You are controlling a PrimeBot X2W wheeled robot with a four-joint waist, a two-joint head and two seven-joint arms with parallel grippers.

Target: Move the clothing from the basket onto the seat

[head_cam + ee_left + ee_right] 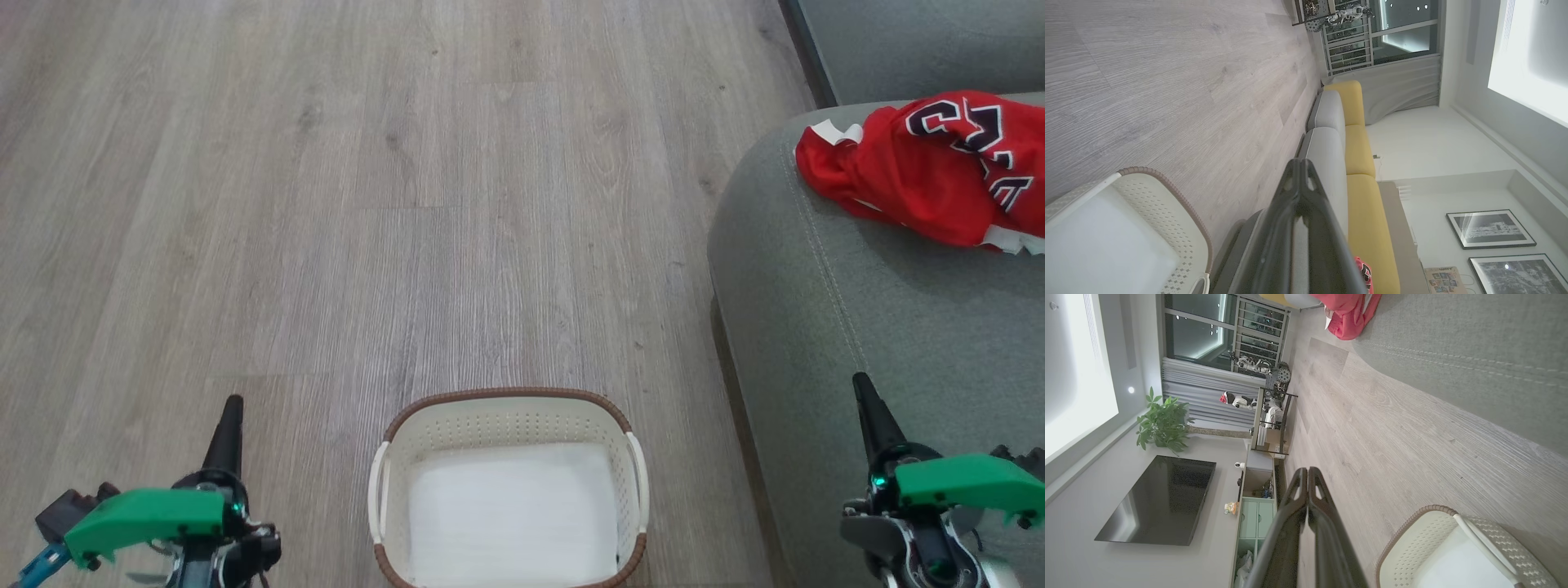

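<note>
The left tool [232,416] and right tool [865,400] are pinched closed on nothing, likely idle because the perforated cream basket [506,394] between them shows only its smooth white bottom. Beyond the right tool, the rounded, stitched grey-green seat [816,286] carries the crumpled red jersey [922,175].

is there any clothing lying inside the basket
No, the basket has a bare white bottom, and the red clothing lies on the seat.
</note>
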